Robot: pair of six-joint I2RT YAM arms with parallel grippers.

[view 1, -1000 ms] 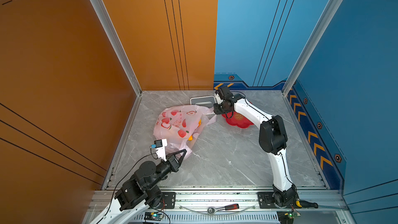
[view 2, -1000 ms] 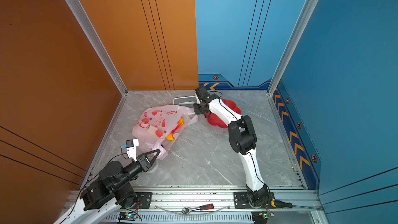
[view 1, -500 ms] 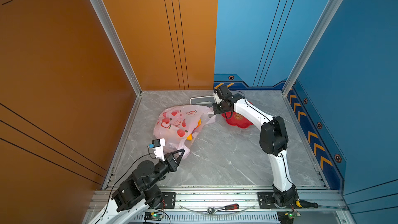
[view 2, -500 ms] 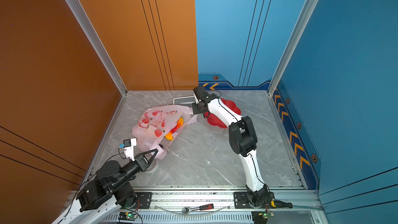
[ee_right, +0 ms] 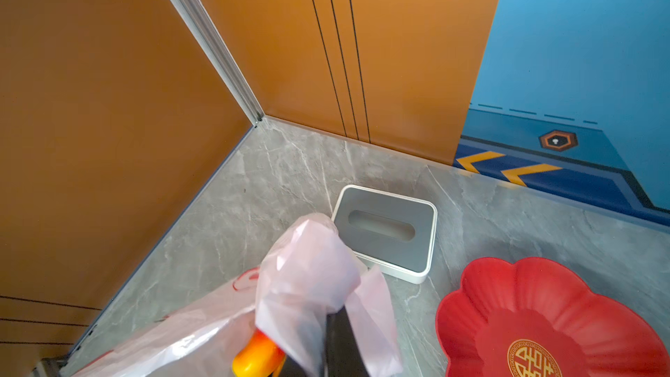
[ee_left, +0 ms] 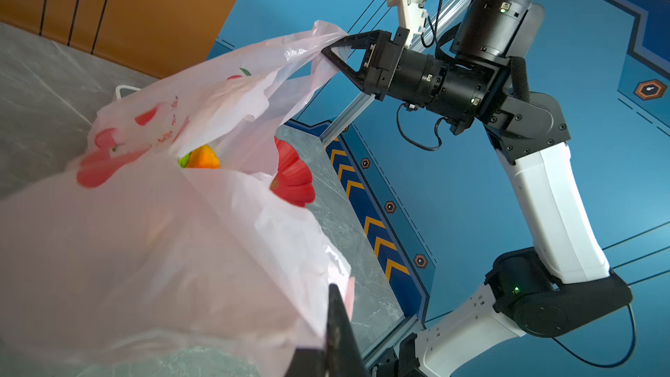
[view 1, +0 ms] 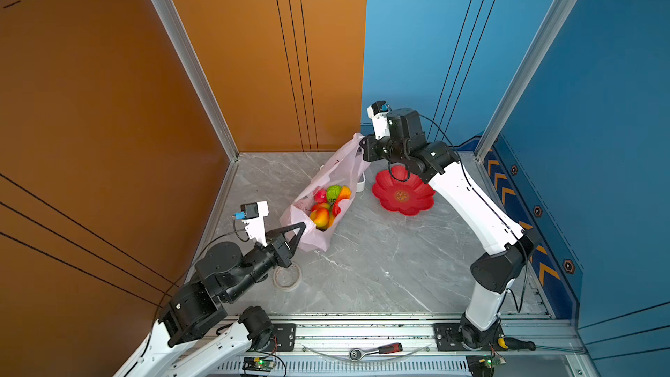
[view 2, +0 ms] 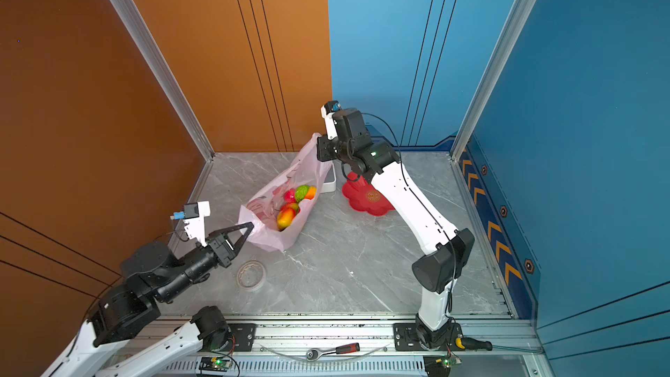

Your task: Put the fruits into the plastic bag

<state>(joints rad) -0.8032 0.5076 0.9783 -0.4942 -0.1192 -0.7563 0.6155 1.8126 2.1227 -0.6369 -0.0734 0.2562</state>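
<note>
The fruits [view 1: 328, 204] lie heaped inside the plastic bag [view 1: 337, 172], slung in both top views between the left gripper [view 1: 304, 225] pinching its 7 o'clock rim and the right gripper [view 1: 362, 143] pinching its 1 o'clock handle, and with the red dish [view 1: 402, 195] at 3 o'clock bare, loading looks done, so the next move calls for an even, gentle lift.

The translucent pale-pink plastic bag [view 1: 340, 165] hangs stretched open, with yellow-red, green and pink fruits [view 1: 321, 213] piled inside.

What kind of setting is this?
Probably a lab test cell, not a home: orange wall and blue wall in aluminium framing, left arm and right arm bolted to a front rail, a ratchet wrench on it.
</note>
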